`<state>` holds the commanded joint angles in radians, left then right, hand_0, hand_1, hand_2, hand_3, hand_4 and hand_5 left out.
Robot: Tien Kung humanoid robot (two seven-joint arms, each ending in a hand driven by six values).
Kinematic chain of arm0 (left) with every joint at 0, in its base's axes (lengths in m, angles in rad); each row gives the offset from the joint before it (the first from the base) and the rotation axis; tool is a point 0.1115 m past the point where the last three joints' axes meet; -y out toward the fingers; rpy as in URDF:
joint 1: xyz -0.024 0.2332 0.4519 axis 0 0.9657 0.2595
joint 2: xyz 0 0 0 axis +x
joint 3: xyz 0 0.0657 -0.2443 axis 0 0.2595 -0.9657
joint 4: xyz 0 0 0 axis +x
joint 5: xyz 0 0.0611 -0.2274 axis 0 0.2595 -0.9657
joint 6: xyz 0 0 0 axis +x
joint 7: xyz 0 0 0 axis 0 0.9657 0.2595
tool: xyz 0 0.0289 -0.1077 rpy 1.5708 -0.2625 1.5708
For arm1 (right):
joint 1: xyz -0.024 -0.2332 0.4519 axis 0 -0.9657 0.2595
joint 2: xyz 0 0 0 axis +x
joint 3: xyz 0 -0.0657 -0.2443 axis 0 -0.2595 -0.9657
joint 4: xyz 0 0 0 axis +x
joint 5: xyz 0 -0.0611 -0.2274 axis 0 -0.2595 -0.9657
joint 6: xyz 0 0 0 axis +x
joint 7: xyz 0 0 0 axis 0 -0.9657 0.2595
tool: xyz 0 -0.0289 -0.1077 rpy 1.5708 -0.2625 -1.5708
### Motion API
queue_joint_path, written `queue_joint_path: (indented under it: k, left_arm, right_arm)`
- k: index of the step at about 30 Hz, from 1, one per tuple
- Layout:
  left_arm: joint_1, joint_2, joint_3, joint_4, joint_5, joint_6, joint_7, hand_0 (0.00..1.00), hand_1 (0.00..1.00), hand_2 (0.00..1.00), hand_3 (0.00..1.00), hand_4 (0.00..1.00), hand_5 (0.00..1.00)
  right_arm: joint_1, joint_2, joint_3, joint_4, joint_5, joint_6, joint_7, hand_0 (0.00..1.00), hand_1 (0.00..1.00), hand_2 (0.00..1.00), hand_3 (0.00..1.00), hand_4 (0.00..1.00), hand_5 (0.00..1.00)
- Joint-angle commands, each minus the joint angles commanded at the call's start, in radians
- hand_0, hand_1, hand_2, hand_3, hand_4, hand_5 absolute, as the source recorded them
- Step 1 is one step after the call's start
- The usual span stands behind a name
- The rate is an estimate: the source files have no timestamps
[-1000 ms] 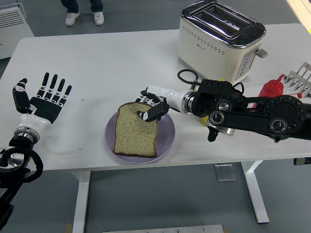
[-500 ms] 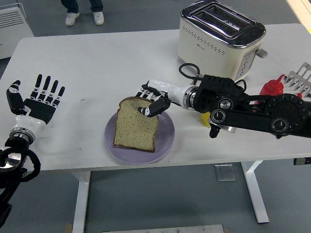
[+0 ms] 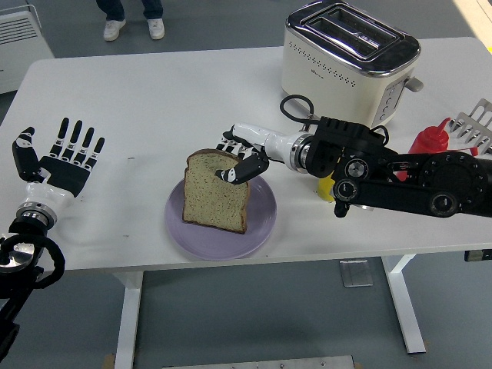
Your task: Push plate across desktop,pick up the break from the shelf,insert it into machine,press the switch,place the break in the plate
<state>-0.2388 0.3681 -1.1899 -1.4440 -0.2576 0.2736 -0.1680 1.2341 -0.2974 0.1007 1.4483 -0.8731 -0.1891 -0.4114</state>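
Bread (image 3: pixel 215 192) is the item under handling: one slice, lower centre of the frame, over a lilac plate (image 3: pixel 261 223), its top edge pinched and apparently raised, its lower edge on or just above the plate surface; contact there cannot be confirmed.

Left of frame: the left hand (image 3: pixel 58 161) is held raised at the table's left margin, fingers (image 3: pixel 77 138) spread wide, nothing in it, well apart from the plate.

Centre: the plate sits near the front edge of the white table (image 3: pixel 154 84). The slice covers most of the plate's left and middle portion.

Right of centre: the right hand (image 3: pixel 242 157) reaches in from the right, thumb and fingertips (image 3: pixel 231 175) closed on the slice's top crust. The grip is a narrow pinch, not a full wrap.

Upper right: a cream toaster (image 3: pixel 350 58) stands with both slots empty, the black cable loop near it belonging to the right arm. A red bottle (image 3: pixel 430 140) and a metal rack (image 3: pixel 477 123) sit at the far right edge; a yellow object shows partly behind the forearm.

Assessment: the step in hand appears to be lifting the bread from the plate. The next move calls for raising the slice clear of the plate, keeping the fingers closed on its top crust.
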Motion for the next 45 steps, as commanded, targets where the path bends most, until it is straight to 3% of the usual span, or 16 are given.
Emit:
queue_joint_path:
  k: [1,2,7,13,14,19,20,25,26,31,32,45]
  left_arm:
    - [0.000,0.000,0.000,0.000,0.000,0.000,0.000,0.815,0.760,0.722,0.711,0.636,0.998]
    - [0.000,0.000,0.000,0.000,0.000,0.000,0.000,0.815,0.760,0.723,0.711,0.636,0.998]
    - [-0.001,0.000,0.000,0.000,0.000,0.000,0.000,0.815,0.760,0.723,0.711,0.636,0.998]
    - [-0.002,0.000,0.001,0.001,-0.001,0.001,0.000,0.815,0.760,0.723,0.711,0.636,0.998]
    - [-0.002,0.000,0.002,0.001,-0.002,0.001,0.000,0.815,0.760,0.723,0.711,0.637,0.998]
    - [-0.004,0.000,0.004,0.001,-0.002,0.001,-0.001,0.815,0.760,0.723,0.711,0.637,0.998]
    - [-0.004,0.000,0.004,0.001,-0.003,0.001,-0.001,0.815,0.760,0.722,0.711,0.638,0.998]
    - [-0.004,0.000,0.005,0.001,-0.003,0.002,-0.002,0.815,0.760,0.722,0.711,0.638,0.998]
    - [-0.004,0.000,0.005,0.001,-0.003,0.002,-0.002,0.815,0.759,0.723,0.711,0.637,0.998]
    - [-0.005,0.000,0.006,0.001,-0.002,0.002,-0.003,0.815,0.759,0.723,0.711,0.637,0.998]
    - [-0.005,0.000,0.006,0.001,-0.002,0.002,-0.003,0.815,0.760,0.722,0.711,0.637,0.998]
    - [-0.003,-0.001,0.008,0.002,-0.002,0.003,-0.003,0.815,0.760,0.722,0.712,0.636,0.998]
  right_arm:
    - [0.000,0.000,0.000,0.000,-0.002,0.003,-0.001,0.295,0.550,0.694,0.659,0.704,0.193]
    - [0.001,0.000,0.000,-0.001,-0.006,0.008,-0.002,0.303,0.566,0.729,0.688,0.764,0.276]
    - [0.004,0.000,-0.003,-0.005,-0.023,0.038,-0.010,0.303,0.566,0.729,0.688,0.764,0.276]
    - [0.006,0.000,0.001,-0.014,-0.016,0.037,-0.009,0.304,0.567,0.734,0.695,0.779,0.293]
    - [0.006,-0.001,0.003,-0.015,-0.010,0.032,-0.009,0.296,0.546,0.697,0.676,0.689,0.198]
    - [0.007,-0.002,0.006,-0.016,0.014,0.018,-0.016,0.296,0.546,0.697,0.676,0.689,0.198]
    - [0.008,-0.001,0.006,-0.015,0.017,0.015,-0.017,0.281,0.503,0.632,0.607,0.632,0.184]
    - [0.007,-0.001,0.006,-0.013,0.023,-0.004,-0.020,0.281,0.503,0.632,0.607,0.632,0.184]
    - [0.007,-0.001,0.006,-0.013,0.022,-0.006,-0.020,0.255,0.468,0.563,0.513,0.251,0.002]
    - [0.006,0.000,0.003,-0.013,0.018,-0.018,-0.020,0.255,0.468,0.563,0.513,0.251,0.002]
    - [0.006,0.000,0.003,-0.013,0.018,-0.019,-0.020,0.286,0.471,0.548,0.457,0.145,0.002]
    - [0.006,-0.001,0.018,0.001,0.106,-0.006,-0.057,0.310,0.467,0.542,0.430,0.129,0.002]
